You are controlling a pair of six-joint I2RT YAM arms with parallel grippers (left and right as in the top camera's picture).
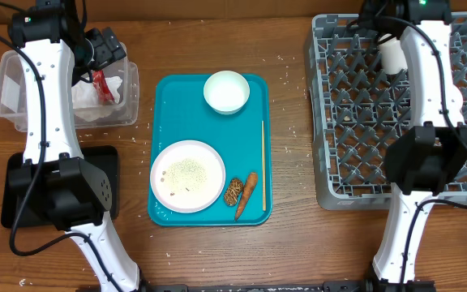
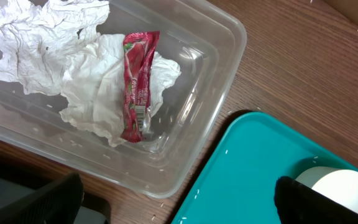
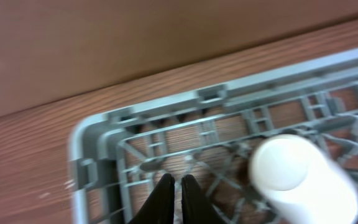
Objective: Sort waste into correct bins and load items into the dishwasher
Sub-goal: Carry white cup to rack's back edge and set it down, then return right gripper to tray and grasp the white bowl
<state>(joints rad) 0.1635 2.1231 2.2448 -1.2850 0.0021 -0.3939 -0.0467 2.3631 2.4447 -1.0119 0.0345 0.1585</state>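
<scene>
The clear tub (image 1: 6, 91) at the far left holds crumpled white paper (image 2: 42, 43) and a red wrapper (image 2: 138, 84). My left gripper (image 2: 176, 202) is open and empty above the tub's right edge (image 1: 110, 50). On the teal tray (image 1: 254, 105) are a white plate (image 1: 209, 191) with rice grains (image 1: 186, 170), a white bowl (image 1: 226, 91), a chopstick (image 1: 263, 162), a carrot stick (image 1: 246, 195) and a brown lump (image 1: 234, 191). My right gripper (image 3: 173, 193) is shut and empty over the far left corner of the grey dish rack (image 1: 339, 162). A white cup (image 3: 297, 174) stands in the rack beside it.
A black tray (image 1: 19, 191) lies at the near left, partly under my left arm. Loose rice grains are scattered on the wooden table (image 1: 144, 138) around the tub and the teal tray. My right arm stretches across the rack.
</scene>
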